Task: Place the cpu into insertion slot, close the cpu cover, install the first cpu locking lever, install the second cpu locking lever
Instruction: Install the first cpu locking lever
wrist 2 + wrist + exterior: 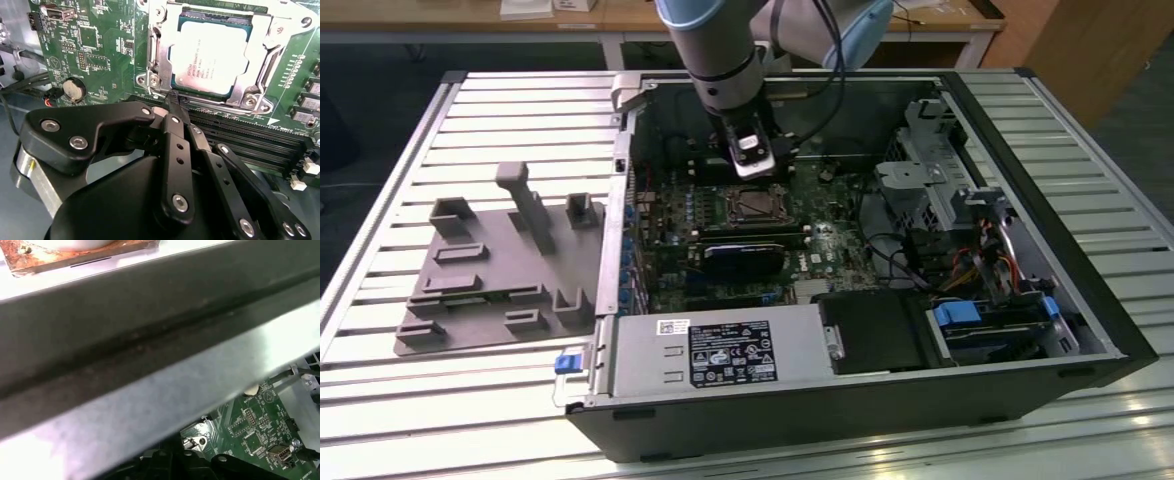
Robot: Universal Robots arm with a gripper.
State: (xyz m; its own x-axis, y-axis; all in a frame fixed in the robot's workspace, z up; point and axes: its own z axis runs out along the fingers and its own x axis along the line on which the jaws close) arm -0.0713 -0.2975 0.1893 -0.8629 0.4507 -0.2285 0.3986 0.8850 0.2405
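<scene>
Down inside the PC case (921, 405), the cpu (210, 50) was already sitting in the insertion slot (215, 15), with the cpu cover (260, 60) lying around it. The gripper (172, 102) hovered at the socket's edge, fingers pinched together, the cpu just beyond its tips.

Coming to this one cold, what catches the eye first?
The open computer case, with the gripper hanging inside it, dominates the exterior view. In the second wrist view the cpu lies framed by the metal cpu cover, with the shut black fingers right at the cover's edge. A grey tray lies on the slatted table at the exterior view's left.
</scene>
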